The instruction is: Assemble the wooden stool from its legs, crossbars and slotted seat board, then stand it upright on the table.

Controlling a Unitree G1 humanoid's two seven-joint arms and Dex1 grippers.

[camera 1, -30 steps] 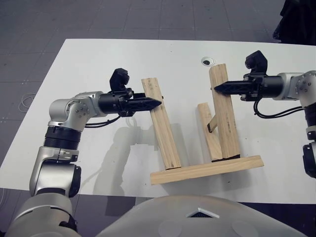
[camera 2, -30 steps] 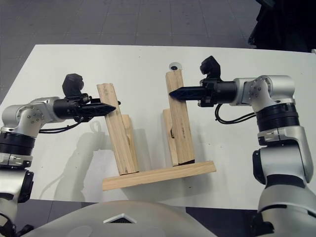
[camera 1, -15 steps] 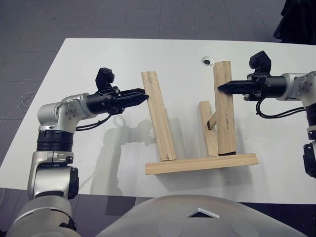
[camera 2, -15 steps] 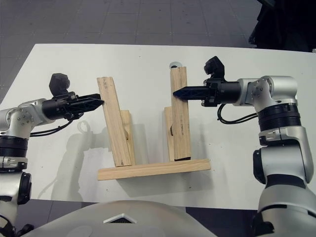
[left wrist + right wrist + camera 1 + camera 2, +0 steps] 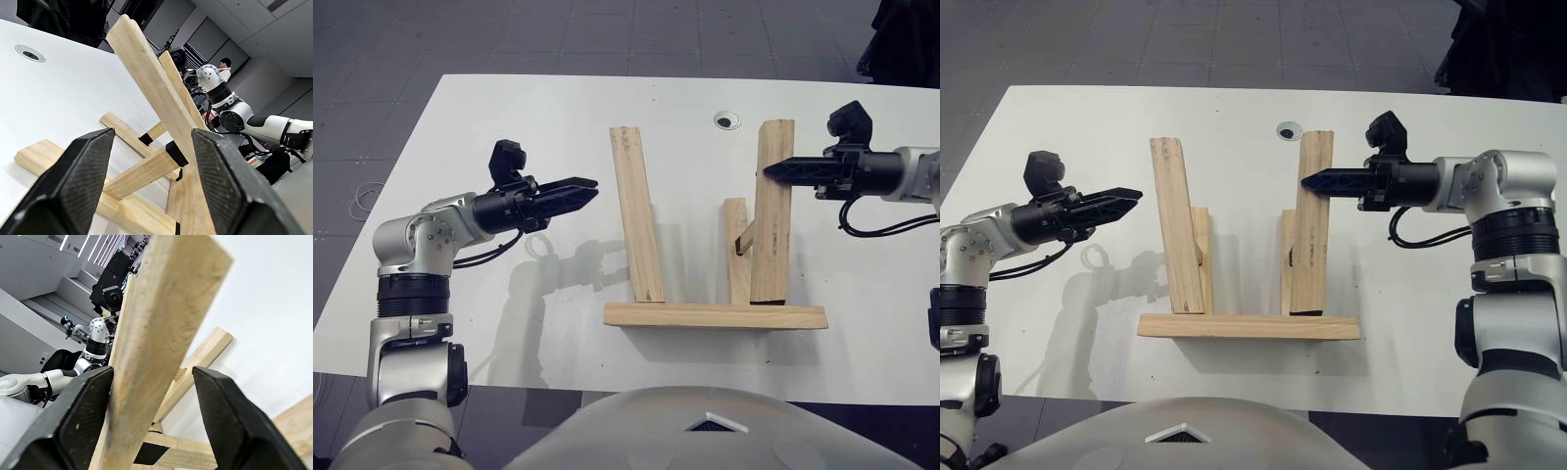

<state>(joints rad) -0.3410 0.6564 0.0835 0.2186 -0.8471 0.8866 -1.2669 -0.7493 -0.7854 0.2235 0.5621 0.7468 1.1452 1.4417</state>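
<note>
The assembled wooden stool lies on its side on the white table (image 5: 509, 108). Its seat board (image 5: 715, 315) stands on edge toward me and the legs point away. The left upper leg (image 5: 636, 215) and right upper leg (image 5: 773, 215) are raised, with a lower leg (image 5: 736, 250) and a crossbar (image 5: 142, 171) beneath. My left gripper (image 5: 590, 186) is open and hangs clear to the left of the stool. My right gripper (image 5: 770, 171) is open, with its fingers (image 5: 88, 421) on either side of the far end of the right upper leg.
A round cable hole (image 5: 725, 120) sits in the table just beyond the legs. The table's front edge runs close in front of the seat board. Bare tabletop stretches to the left of the stool and beyond it.
The stool has swung round until its seat board is parallel to the table's front edge. My left gripper drew back leftward off the left leg. My right gripper shifted right, staying at the right leg.
</note>
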